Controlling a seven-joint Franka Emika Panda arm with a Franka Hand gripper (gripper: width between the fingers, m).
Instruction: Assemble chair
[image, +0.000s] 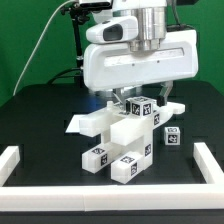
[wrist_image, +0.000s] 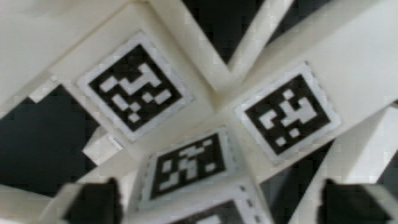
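The chair parts (image: 120, 135) lie in a tight heap at the table's middle: chunky white blocks and a flat panel (image: 92, 123), most with black-and-white tags. Two tagged blocks (image: 97, 156) (image: 126, 166) stick out toward the front, and a small tagged block (image: 171, 136) lies at the exterior view's right. My gripper (image: 140, 100) hangs straight over the heap's top, its fingertips showing below the hand. In the wrist view the gripper (wrist_image: 226, 205) is open. Its dark fingers (wrist_image: 89, 205) stand on either side of a tagged white piece (wrist_image: 214, 165), with gaps on both sides.
A low white border rail (image: 12, 164) runs along the table's left, right (image: 206, 165) and front edges. Black cables and a stand (image: 78, 35) rise behind the arm. The black table (image: 45, 110) lies around the heap.
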